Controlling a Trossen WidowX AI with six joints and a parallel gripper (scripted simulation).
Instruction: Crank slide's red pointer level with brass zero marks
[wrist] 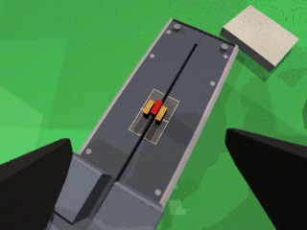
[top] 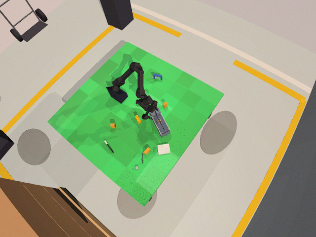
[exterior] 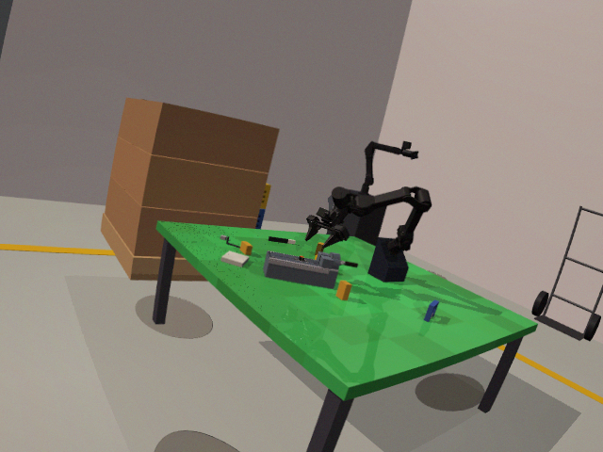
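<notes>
The grey machine (top: 166, 132) (exterior: 299, 277) (wrist: 163, 62) stands on the green table. In the wrist view its red pointer (wrist: 156, 107) sits in the slot between two brass zero marks (wrist: 149, 107) (wrist: 161, 114). The pointer appears slightly past them, toward the machine's far end. The crank's black handle (exterior: 350, 265) sticks out past the grey block at the end near the arm's base; it is out of the wrist view and hidden in the top view. My gripper (top: 151, 112) (exterior: 317, 243) (wrist: 151, 141) is open and empty above the machine's block end, not touching the handle.
Orange blocks (top: 165, 104) (top: 113, 125) (top: 146, 150) and a yellow-orange block (top: 138, 118) stand around the machine. A white box (top: 163, 148) (exterior: 235, 258) (wrist: 260, 35) lies beyond its far end. A blue clamp (top: 157, 76) (exterior: 431, 311) and a black-and-white pen-like tool (top: 109, 146) lie farther off.
</notes>
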